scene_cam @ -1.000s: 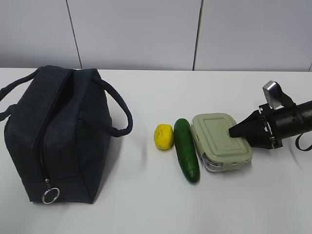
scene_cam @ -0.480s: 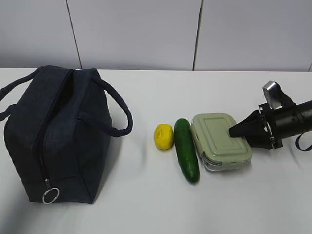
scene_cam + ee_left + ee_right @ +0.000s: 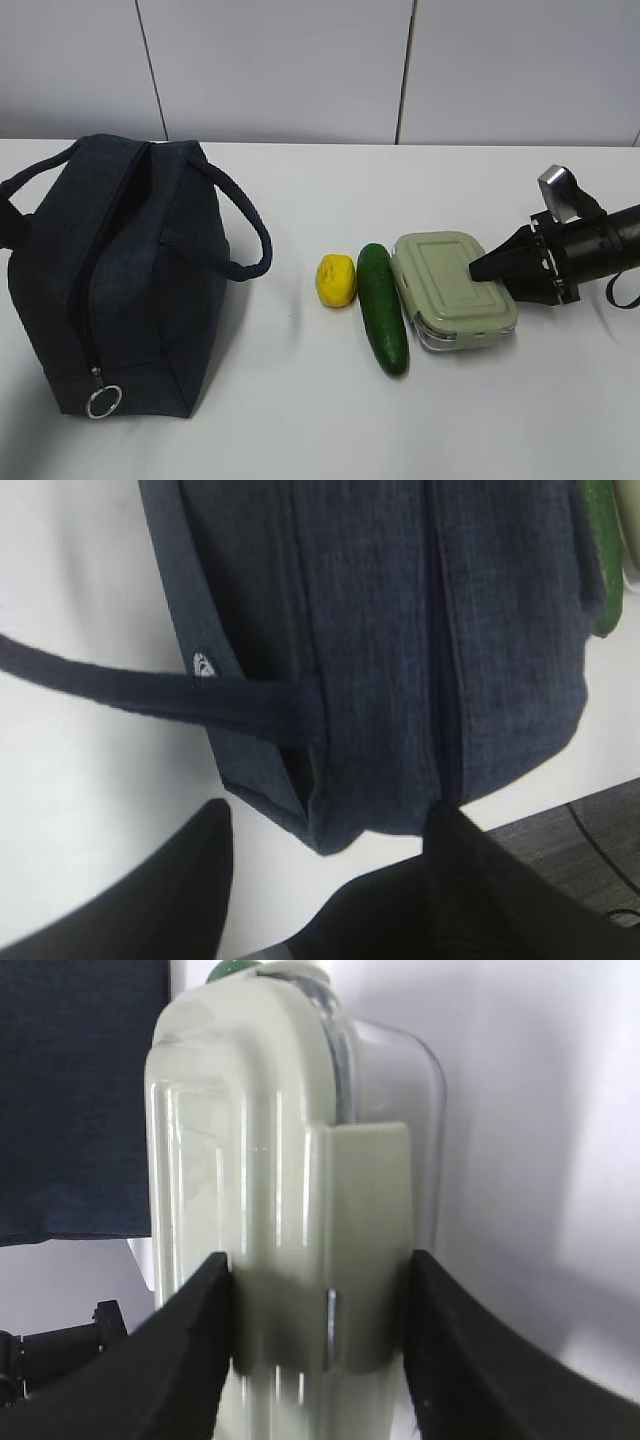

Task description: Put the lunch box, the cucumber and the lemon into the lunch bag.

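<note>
1. Nothing is packed yet, judging by the layout: the lunch box (image 3: 455, 290), cucumber (image 3: 382, 320) and lemon (image 3: 336, 280) all lie on the white worktop (image 3: 300, 420), toward its right side.
2. The lunch bag (image 3: 110, 280) stands upright near the left edge, its zipper looking parted along the top, its handles loose.
3. The right gripper (image 3: 318, 1290) has its jaws clamped on the lunch box's right side, at the lid clip; the box rests on the worktop.
4. The left gripper (image 3: 325, 880) hangs at the bag's end with its jaws apart, holding nothing.
5. Left: lift the box into the bag, then cucumber and lemon.
</note>
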